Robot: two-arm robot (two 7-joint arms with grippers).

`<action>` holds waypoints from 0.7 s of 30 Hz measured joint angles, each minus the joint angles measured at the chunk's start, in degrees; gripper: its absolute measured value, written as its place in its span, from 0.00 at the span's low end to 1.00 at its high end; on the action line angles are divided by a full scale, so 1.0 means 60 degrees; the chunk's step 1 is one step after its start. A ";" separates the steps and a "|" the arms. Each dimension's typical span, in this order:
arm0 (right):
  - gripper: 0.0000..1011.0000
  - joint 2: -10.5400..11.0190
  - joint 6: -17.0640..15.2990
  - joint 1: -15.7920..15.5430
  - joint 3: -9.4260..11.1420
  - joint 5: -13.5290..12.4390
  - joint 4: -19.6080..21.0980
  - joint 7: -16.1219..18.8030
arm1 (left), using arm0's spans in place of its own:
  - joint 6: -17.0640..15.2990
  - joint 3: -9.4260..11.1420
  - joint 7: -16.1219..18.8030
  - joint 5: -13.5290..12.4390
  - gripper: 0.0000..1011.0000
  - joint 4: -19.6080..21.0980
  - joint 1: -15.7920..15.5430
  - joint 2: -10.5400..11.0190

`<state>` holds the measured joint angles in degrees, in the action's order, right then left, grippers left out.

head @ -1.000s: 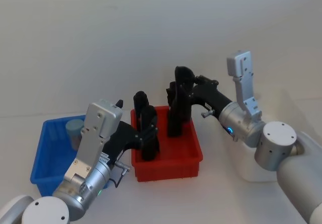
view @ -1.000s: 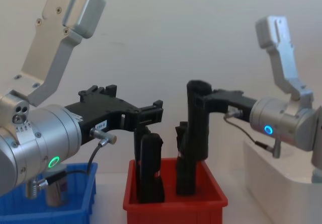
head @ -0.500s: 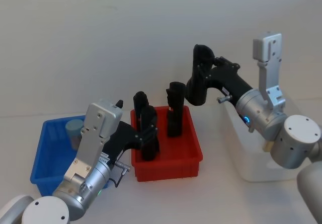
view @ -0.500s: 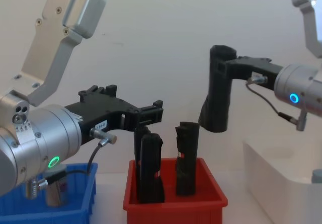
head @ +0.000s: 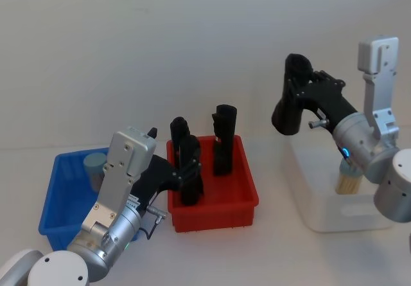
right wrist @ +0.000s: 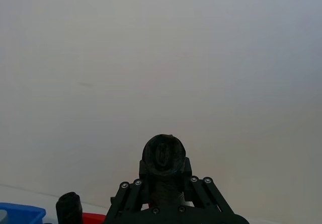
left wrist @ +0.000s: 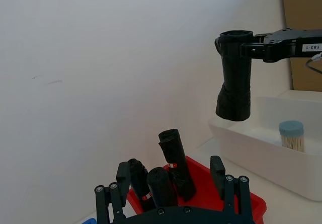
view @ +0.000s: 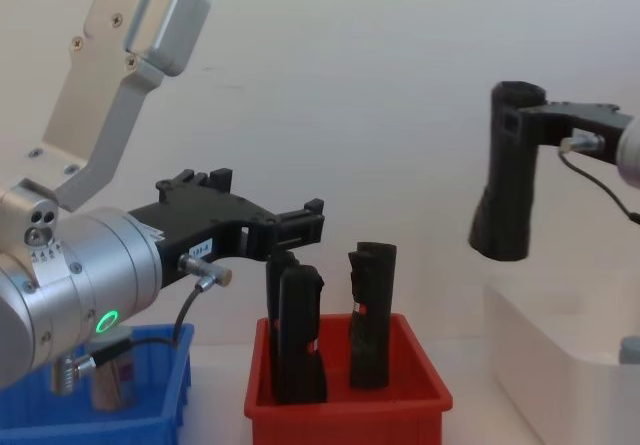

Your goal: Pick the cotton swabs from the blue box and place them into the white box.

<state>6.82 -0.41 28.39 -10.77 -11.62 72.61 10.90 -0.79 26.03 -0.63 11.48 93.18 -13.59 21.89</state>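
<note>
1. The white box [head: 334, 216] stands at the right; one swab jar [left wrist: 292, 135] is already seen inside it, upright.
2. The blue box [head: 52, 204] sits at the left, just beside the red bin [head: 215, 204]; another jar [head: 95, 168] is held in it, behind the left arm.
3. The right gripper [head: 297, 93] is clenched on a black cylinder [view: 505, 173], carried above the white box's near end.
4. The left gripper [left wrist: 171, 196] hovers released over the red bin.
5. The jars are judged light, rigid and smooth; a grip across the clear wall below the lid seems best.
6. The upright cylinders [head: 186, 169] crowd the path between boxes.
</note>
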 joint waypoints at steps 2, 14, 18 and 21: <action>0.34 0.0066 -0.0142 -0.0099 0.0050 0.0015 0.0137 -0.0119 | 0.0000 0.0000 0.0000 0.0000 0.99 0.0000 0.0000 0.0000; 0.34 0.0261 -0.0587 -0.0398 0.0192 0.0031 0.0329 -0.0357 | 0.0000 0.0000 0.0000 0.0000 0.99 0.0000 0.0000 0.0000; 0.34 0.0291 -0.0656 -0.0455 0.0209 0.0012 0.0234 -0.0332 | 0.0000 0.0000 0.0000 0.0000 0.99 0.0000 0.0000 0.0000; 0.34 0.0307 -0.0706 -0.0480 0.0217 0.0001 0.0139 -0.0305 | 0.0000 0.0000 0.0000 0.0000 0.99 0.0000 0.0000 0.0001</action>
<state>8.66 -4.64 25.51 -9.46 -11.61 73.44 9.07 -0.79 26.03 -0.63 11.48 93.17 -13.59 21.90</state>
